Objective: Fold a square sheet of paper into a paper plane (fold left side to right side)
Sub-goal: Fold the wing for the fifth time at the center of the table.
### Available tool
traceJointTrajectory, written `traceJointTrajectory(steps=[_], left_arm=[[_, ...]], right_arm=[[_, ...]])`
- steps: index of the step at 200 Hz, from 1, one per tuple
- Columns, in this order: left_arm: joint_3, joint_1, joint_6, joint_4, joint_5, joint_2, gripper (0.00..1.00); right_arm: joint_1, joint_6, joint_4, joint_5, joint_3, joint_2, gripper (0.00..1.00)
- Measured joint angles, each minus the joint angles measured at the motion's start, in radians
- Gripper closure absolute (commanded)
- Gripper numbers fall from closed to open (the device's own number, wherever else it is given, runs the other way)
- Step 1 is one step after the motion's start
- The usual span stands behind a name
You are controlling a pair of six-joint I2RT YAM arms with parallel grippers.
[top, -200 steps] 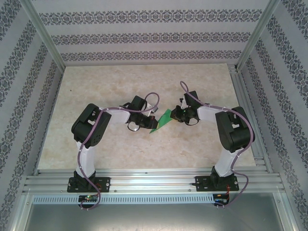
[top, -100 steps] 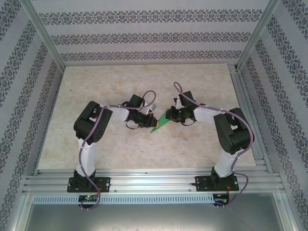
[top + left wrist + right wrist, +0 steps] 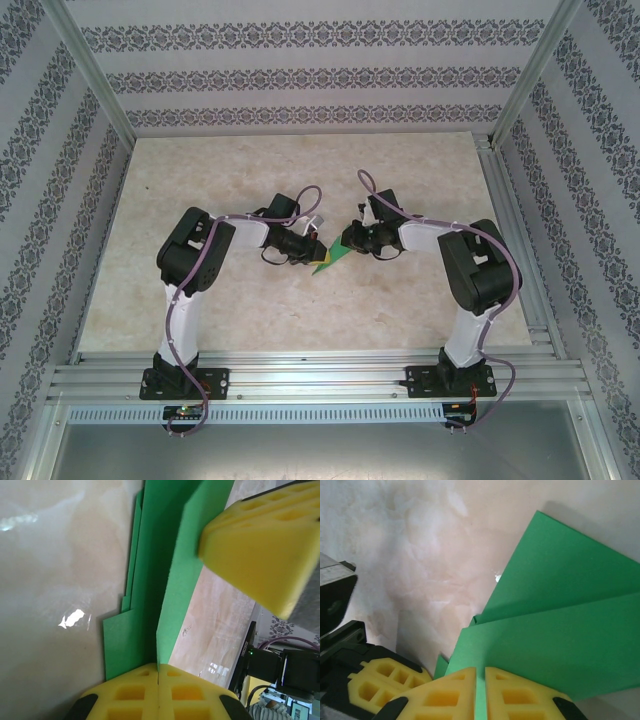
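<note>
The green sheet of paper (image 3: 335, 259) is folded into a pointed, layered shape and sits mid-table between both grippers. My left gripper (image 3: 318, 252) is shut on one upright flap of it; in the left wrist view the yellow pads (image 3: 130, 692) press together on the paper's edge (image 3: 172, 580), with lower layers lying flat on the table. My right gripper (image 3: 347, 241) is slightly open and reaches the paper from the other side; in the right wrist view a green layer (image 3: 560, 630) runs between its fingertips (image 3: 460, 695). The right gripper's pad (image 3: 265, 540) hangs close above the paper.
The beige marbled table top (image 3: 250, 170) stretches out on all sides of the paper. Aluminium frame rails (image 3: 512, 210) and patterned walls close it in. The left gripper's yellow pad (image 3: 377, 685) sits close beside my right fingers.
The right gripper has moved left, closer to the left gripper. The paper between them looks narrower from above.
</note>
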Motion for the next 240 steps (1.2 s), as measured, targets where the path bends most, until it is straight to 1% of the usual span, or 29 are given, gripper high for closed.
traceJointTrajectory(steps=[64,69,77,89,101,112,120,133,142,156,173,198,210,240], left_arm=[[0.011,0.003,0.005,-0.026,-0.006,0.003,1.00],[0.012,0.003,0.008,-0.027,-0.007,0.003,0.98],[0.013,0.004,0.016,-0.033,-0.012,0.002,0.98],[0.014,0.005,0.037,-0.042,-0.038,-0.008,0.95],[0.014,0.007,0.066,-0.055,-0.096,-0.027,0.94],[0.013,0.015,0.096,-0.073,-0.153,-0.053,0.92],[0.013,0.021,0.114,-0.085,-0.190,-0.074,0.88],[0.003,0.031,0.138,-0.102,-0.243,-0.114,0.87],[-0.011,0.039,0.149,-0.110,-0.269,-0.142,0.87],[-0.041,0.048,0.164,-0.116,-0.302,-0.186,0.81],[-0.077,0.053,0.183,-0.117,-0.323,-0.228,0.77],[-0.123,0.051,0.223,-0.118,-0.326,-0.284,0.65],[-0.126,0.047,0.247,-0.124,-0.333,-0.300,0.61],[-0.093,0.014,0.306,-0.143,-0.356,-0.293,0.59]], right_arm=[[-0.006,0.012,0.003,0.001,0.002,0.027,0.88],[-0.008,0.016,0.003,0.000,0.002,0.027,0.88],[-0.012,0.019,0.005,-0.001,0.001,0.028,0.89],[-0.015,0.024,0.015,-0.008,-0.003,0.031,0.88],[-0.016,0.025,0.026,-0.011,-0.008,0.031,0.89],[-0.016,0.027,0.032,-0.014,-0.010,0.032,0.89],[-0.016,0.027,0.038,-0.019,-0.010,0.034,0.89],[-0.016,0.027,0.041,-0.019,-0.010,0.035,0.89],[-0.019,0.027,0.042,-0.019,-0.010,0.035,0.89],[-0.024,0.027,0.042,-0.019,-0.010,0.035,0.89],[-0.029,0.028,0.042,-0.019,-0.010,0.035,0.89],[-0.029,0.034,0.043,-0.019,-0.010,0.036,0.89],[-0.029,0.037,0.044,-0.019,-0.010,0.037,0.89],[-0.029,0.044,0.045,-0.019,-0.010,0.037,0.89]])
